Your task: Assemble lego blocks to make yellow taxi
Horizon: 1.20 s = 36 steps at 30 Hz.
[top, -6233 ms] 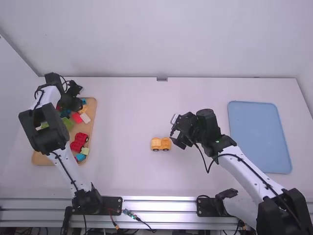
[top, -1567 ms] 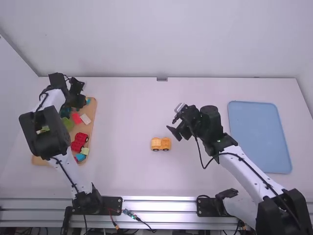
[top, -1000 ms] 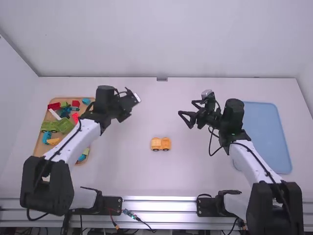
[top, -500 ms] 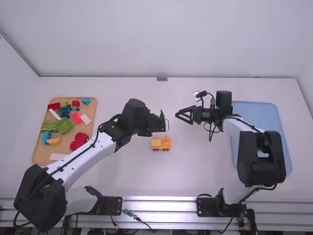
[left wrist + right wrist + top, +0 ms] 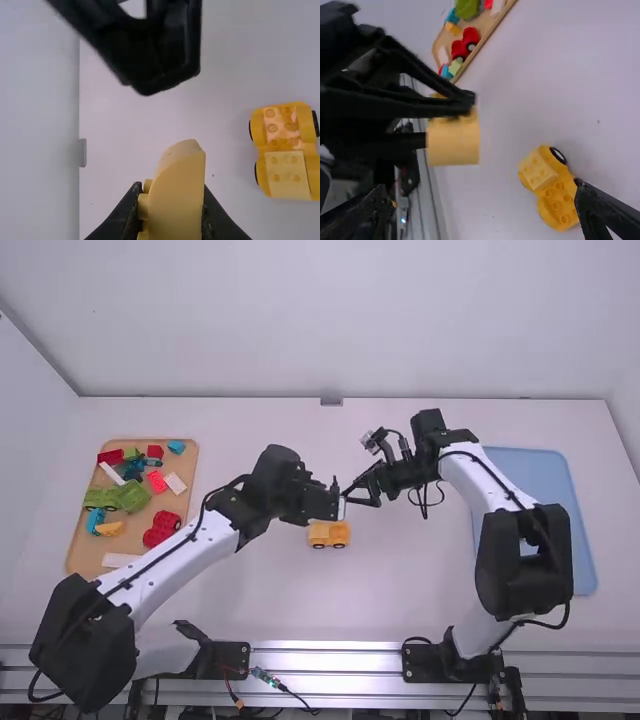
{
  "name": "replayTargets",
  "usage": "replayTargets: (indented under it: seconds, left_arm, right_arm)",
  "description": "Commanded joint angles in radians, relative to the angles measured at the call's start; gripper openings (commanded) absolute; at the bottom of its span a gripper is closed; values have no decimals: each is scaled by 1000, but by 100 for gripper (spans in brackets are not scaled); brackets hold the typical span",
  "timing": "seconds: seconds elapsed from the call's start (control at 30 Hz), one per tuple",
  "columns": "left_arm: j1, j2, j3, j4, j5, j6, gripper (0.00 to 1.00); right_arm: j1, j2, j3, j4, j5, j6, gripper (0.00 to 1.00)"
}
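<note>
My left gripper [image 5: 171, 212] is clamped on a pale yellow block of hard plastic with a rounded back [image 5: 180, 192], its studs turned sideways and clear of the pads. My right gripper [image 5: 482, 200] faces it from just beside, fingers spread wide with nothing between them. I judge the block light and stiff, hardly fragile but slick; its curve could roll out of a pinch, so I would take it by the flat, parallel sides and leave studs and underside free for pressing. The open fingers next to it suggest a handover or regrip to turn the studs the right way. Close below, on the near side, the part-built yellow toy car with black wheels [image 5: 328, 534] stands on the white table [image 5: 250, 600], midway between my arms, a paler block on one end. It should feel just as rigid and light, and would probably skid under a push, so I would brace it low along its sides while pressing down. Farther out, the wooden tray of mixed coloured blocks [image 5: 76, 558] lies to the left, the flat blue plastic tray [image 5: 535, 465] to the right. I can read no lettering on the yellow pieces.
</note>
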Motion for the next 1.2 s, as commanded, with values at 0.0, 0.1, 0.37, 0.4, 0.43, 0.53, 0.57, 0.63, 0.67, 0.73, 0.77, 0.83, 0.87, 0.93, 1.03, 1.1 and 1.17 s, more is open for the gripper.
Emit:
replayTargets:
  seconds: [0.0,0.1,0.37,0.4,0.43,0.53,0.57,0.63,0.67,0.73,0.77,0.83,0.87,0.93,1.03,1.1,1.17]
  left_arm:
    - [-1,21,-9,-3,40,25,2]
    - [-2,29,-9,9,70,51,1]
    - [-2,32,-9,50,87,55,2]
    - [-2,32,-9,49,106,72,2]
    - [-3,32,-9,49,137,81,2]
    - [-18,32,-9,57,152,80,2]
    - [-27,32,-9,65,138,76,2]
    - [-42,32,-9,72,117,84,2]
    - [-48,32,-9,72,111,97,2]
    - [-68,32,-9,72,98,129,2]
    - [-76,32,-9,72,98,138,2]
    - [-88,32,-9,83,90,148,2]
    - [-88,32,-9,85,89,147,2]
    - [-88,32,-9,110,50,126,2]
    - [-88,32,-9,124,47,121,2]
    - [-88,32,-9,132,45,121,2]
    - [-87,32,-9,135,45,121,2]
  right_arm:
    - [13,8,40,-26,53,-174,95]
    - [30,8,40,-34,53,-210,95]
    - [30,21,40,-54,52,-243,88]
    - [29,21,40,-55,50,-243,87]
    - [29,21,39,-55,48,-243,86]
    - [29,21,38,-50,42,-236,82]
    - [29,21,38,-51,41,-236,78]
    - [29,21,38,-53,41,-232,73]
    - [29,21,38,-51,42,-220,72]
    - [29,21,36,-47,38,-209,71]
    - [29,21,36,-48,37,-209,71]
    - [31,21,35,-56,39,-209,70]
    - [31,21,35,-56,39,-209,69]
    - [30,21,27,-57,29,-209,67]
    - [29,21,19,-59,17,-209,59]
    - [29,21,8,-59,6,-209,55]
    - [29,21,1,-59,0,-209,52]
